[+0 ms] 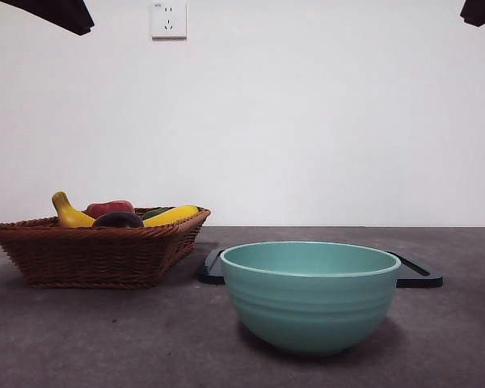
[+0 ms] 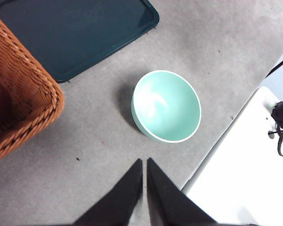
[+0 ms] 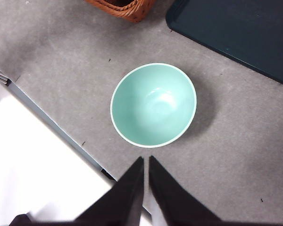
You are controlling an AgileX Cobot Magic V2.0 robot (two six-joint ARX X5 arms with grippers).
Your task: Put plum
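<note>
Front and centre, low in the front view, sits the mint-green bowl (image 1: 309, 295), big and round with ribbed sides, standing upright on the grey table (image 1: 105, 339) and showing nothing inside it in either wrist view. Behind it, peeking out on both sides, lies a flat dark tray (image 1: 418, 276), its glossy teal-black surface bare in the left wrist view. Over at middle left of the front view stands the brown wicker basket (image 1: 93, 252), well apart from the bowl and just beside the tray's left end. Heaped in it, from big to small: a yellow banana (image 1: 71, 213) curling up at the left, a second long yellow piece (image 1: 172, 214) lying towards the right rim, a red fruit (image 1: 109, 208) at the back, a sliver of something green (image 1: 153, 213), and there, in front of the red one, the plum (image 1: 118, 219), a low dark maroon dome just clearing the basket's rim, smooth and a touch glossy. The left wrist view catches it again as a dark rounded shape at the frame's left edge, inside the basket. Both arms wait up high: the left gripper (image 2: 144, 162) hangs above the table near the bowl with its black fingers pressed together, nothing between them; the right gripper (image 3: 145, 160) hovers by the bowl too, fingers likewise closed on nothing. High on the white wall is a socket (image 1: 168, 20).
</note>
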